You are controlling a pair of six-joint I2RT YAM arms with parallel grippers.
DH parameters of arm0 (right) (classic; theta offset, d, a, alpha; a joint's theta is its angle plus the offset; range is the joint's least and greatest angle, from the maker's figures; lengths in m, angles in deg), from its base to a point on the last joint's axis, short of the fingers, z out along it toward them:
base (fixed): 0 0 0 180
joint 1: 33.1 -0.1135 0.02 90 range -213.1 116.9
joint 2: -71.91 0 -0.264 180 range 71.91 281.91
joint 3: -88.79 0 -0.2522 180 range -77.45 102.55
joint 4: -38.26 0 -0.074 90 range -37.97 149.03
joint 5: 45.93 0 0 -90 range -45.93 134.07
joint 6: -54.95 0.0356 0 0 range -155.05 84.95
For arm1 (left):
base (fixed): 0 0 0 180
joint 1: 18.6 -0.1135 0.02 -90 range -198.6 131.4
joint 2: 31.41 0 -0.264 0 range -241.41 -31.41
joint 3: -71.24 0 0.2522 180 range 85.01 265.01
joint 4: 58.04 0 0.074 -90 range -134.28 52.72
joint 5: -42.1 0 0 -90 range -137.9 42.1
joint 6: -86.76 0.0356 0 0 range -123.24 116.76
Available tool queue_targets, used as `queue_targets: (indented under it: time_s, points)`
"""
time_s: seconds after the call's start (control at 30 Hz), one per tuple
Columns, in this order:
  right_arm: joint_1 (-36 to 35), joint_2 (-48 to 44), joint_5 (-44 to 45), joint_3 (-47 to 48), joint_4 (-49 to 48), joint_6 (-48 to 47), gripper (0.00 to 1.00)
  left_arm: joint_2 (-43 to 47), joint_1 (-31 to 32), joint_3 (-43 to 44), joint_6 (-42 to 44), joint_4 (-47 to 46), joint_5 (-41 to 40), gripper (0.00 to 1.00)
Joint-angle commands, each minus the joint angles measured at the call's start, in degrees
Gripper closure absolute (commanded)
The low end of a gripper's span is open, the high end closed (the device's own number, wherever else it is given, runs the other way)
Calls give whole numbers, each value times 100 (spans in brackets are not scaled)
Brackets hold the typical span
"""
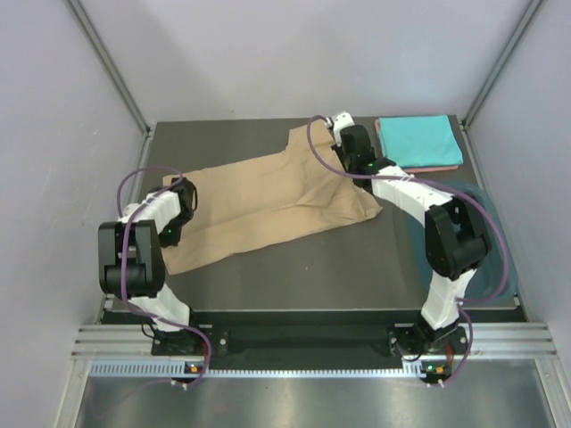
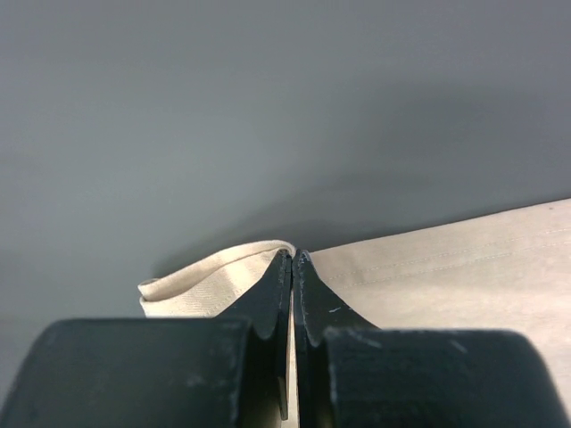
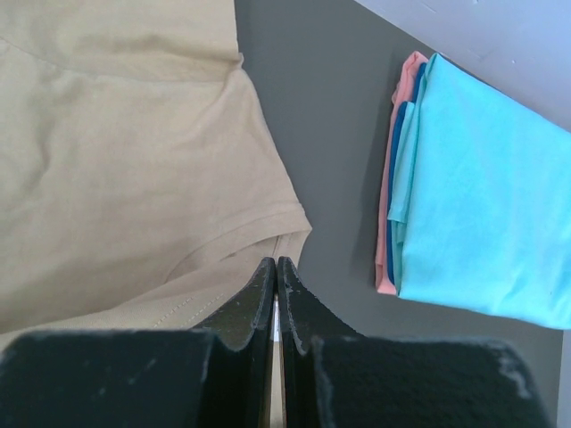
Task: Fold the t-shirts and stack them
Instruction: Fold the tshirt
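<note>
At nine and one o'clock, your left gripper (image 2: 293, 257) and right gripper (image 3: 276, 261) clamp the tan shirt (image 1: 268, 201), probably to spread it flat.

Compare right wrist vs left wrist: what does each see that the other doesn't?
Right wrist only: the folded turquoise shirt stacked on the salmon-pink shirt, plus the right gripper, shut. Left wrist only: the left gripper, shut on a raised fold of the tan shirt. Both: the tan shirt, the dark table, and fingertips at the shirt's edge.
</note>
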Motion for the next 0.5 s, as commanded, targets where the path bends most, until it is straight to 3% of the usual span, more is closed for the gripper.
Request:
queue_targets:
  time_s: [0.0,0.33,0.37,0.4,0.47]
  points:
    - [55,83,-64,361,-45,88,100,-156,6,257,-172,42,-247,100]
    - [73,259,-354,625,122,159,100,-438,-3,495,-49,174,-369,98]
    - [64,276,-354,625,122,167,100,-403,6,504,-14,183,-457,92]
    - [73,276,-363,642,148,176,100,-359,-3,513,12,148,-510,78]
    - [73,276,-416,651,166,211,100,-184,-11,522,258,51,-589,62]
